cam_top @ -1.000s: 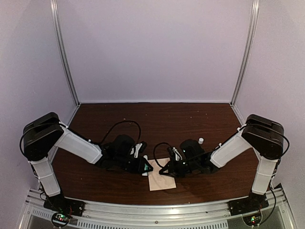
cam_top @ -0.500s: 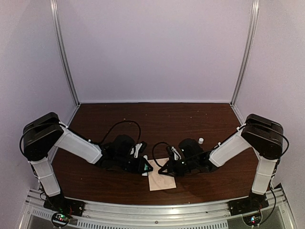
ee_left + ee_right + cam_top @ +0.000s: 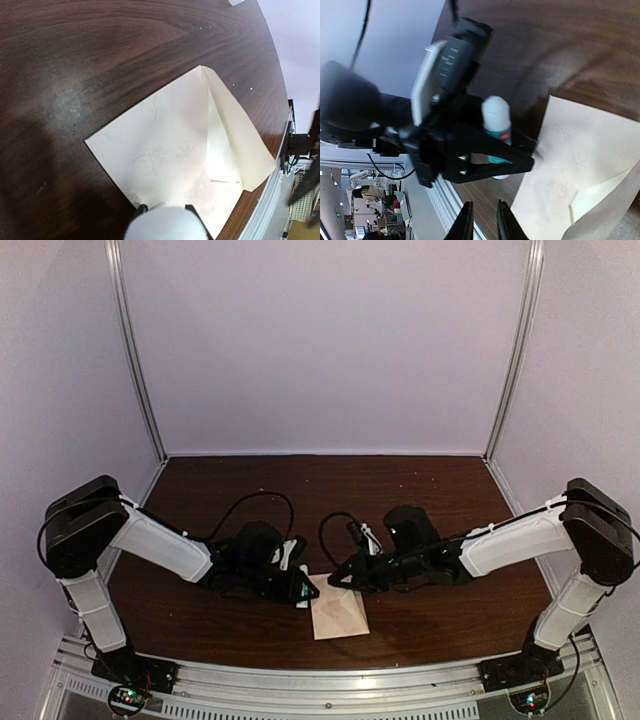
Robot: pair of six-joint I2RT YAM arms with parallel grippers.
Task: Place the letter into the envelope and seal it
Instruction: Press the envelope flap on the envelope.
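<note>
**Right gripper (image 3: 483,222) backing off, fingers easing apart**

Left gripper (image 3: 532,153) is clenching the glue stick (image 3: 496,131). The envelope (image 3: 165,150) is lying flat just beside that stick, long axis apparently running roughly parallel to it, flap (image 3: 235,125) standing half-raised along the edge opposite the stick. Past the flap, the right fingers (image 3: 466,219) are hanging slightly parted and empty, probably freeing the flap for gluing.

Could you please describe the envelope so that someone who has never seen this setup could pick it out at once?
On the dark wooden table, look near the front edge, where the left pincer and right pincer almost meet. The envelope lies flat there: the only pale beige paper, with a triangular flap, unlike the black pincers and the white tube in the left one.
</note>
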